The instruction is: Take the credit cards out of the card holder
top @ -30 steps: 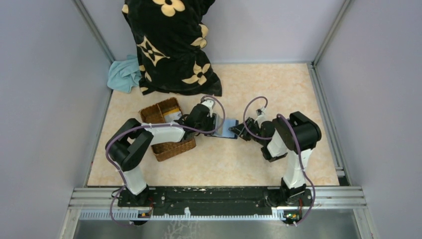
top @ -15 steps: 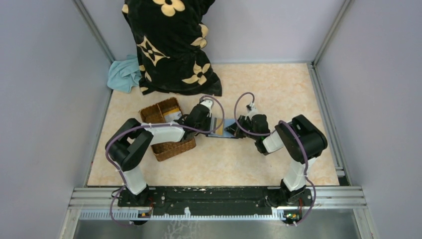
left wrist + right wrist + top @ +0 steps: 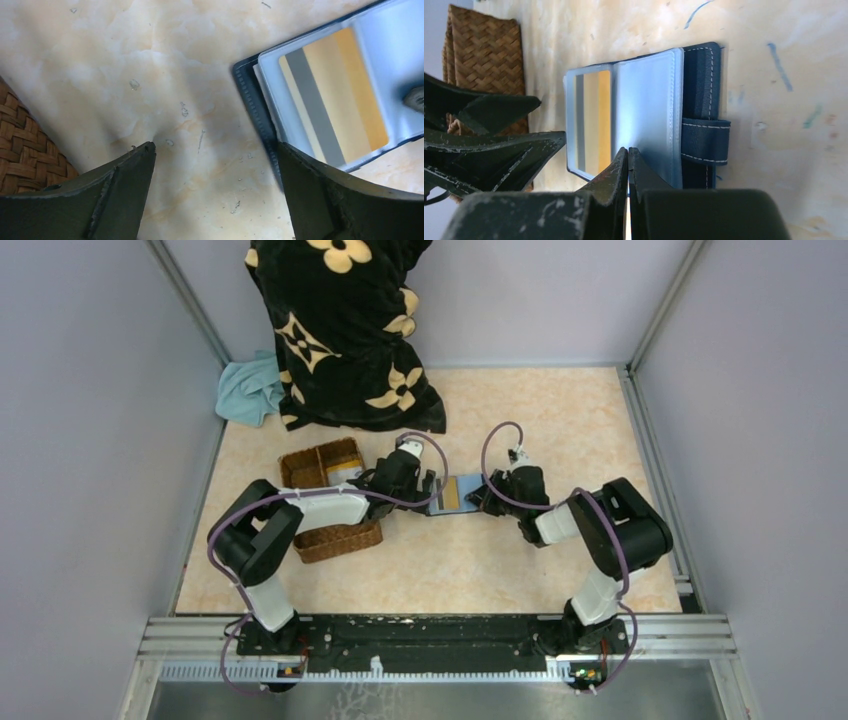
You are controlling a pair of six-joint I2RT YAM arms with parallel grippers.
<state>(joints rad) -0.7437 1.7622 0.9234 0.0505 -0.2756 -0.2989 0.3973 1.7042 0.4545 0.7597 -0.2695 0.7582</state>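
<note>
The left hand [image 3: 215,148] is released, its jaws spread wide and low over the counter [image 3: 520,570], one finger at the edge of the open card holder [image 3: 468,496]. I judge it is poised to close on a card's edge. The right hand [image 3: 627,151] is clenched, its tips pressed together on the holder's clear right page, seemingly to pin the holder flat and open. Whether a sleeve is nipped between them I cannot tell.

A black flowered blanket [image 3: 340,330] is heaped at the far edge, well apart. The wicker basket [image 3: 340,540] sits just beside the left hand and under its arm, leaving little room to draw back that way. A teal cloth [image 3: 248,390] lies beside the blanket.

The holder lies between the two hands, navy cover down, clasp strap toward the right hand. A gold credit card [image 3: 345,100] with a grey stripe sits inside the left clear pocket, not yet out. That pocket is what stands in the way.
</note>
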